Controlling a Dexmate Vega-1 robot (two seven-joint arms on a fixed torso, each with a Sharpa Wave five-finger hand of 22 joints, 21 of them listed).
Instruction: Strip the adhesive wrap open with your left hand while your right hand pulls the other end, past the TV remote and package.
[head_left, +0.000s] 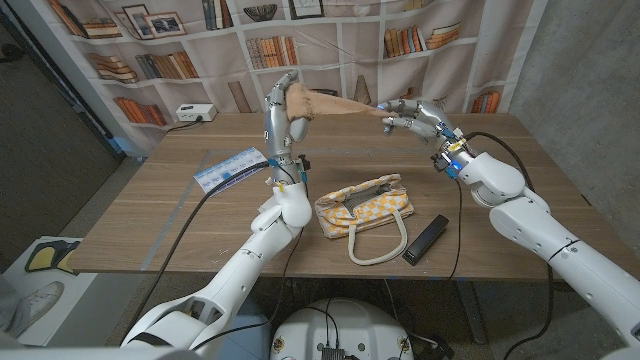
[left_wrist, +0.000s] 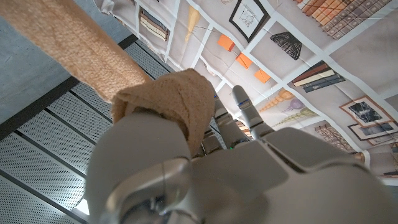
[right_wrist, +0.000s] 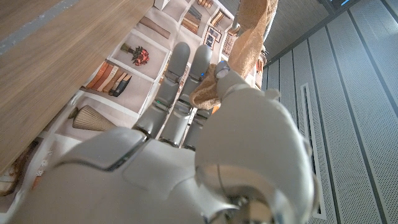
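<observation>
— Well, both hands are up high over the wooden table (head_left: 150, 200). What's the left hand (head_left: 284, 108) got?

— It's clutching the bunched roll of tan adhesive wrap (head_left: 318, 102), raised above the far half of the table. From its wrist camera the wrap (left_wrist: 168, 102) sits wadded on top of the hand (left_wrist: 186, 174), fingers stretched out nearly straight beside it, and a flat band runs away from the wad.

— And the other end?

— The right hand (head_left: 412, 115) pinches it, also lifted above the table's far side. The strip stretches taut between the two hands. On the right wrist camera the tan end (right_wrist: 208, 90) is nipped at the thumb of that hand (right_wrist: 205, 143), the other fingers (right_wrist: 180, 81) extended alongside.

— What's lying below on the table?

— A yellow-and-white checked bag (head_left: 366, 208) with a long handle, near the table's front edge, roughly under the stretched strip. Just beside it, towards the right arm, a black TV remote (head_left: 426, 238). A blue-and-white package (head_left: 232, 169) lies on the left half of the table, beside the left forearm.
</observation>
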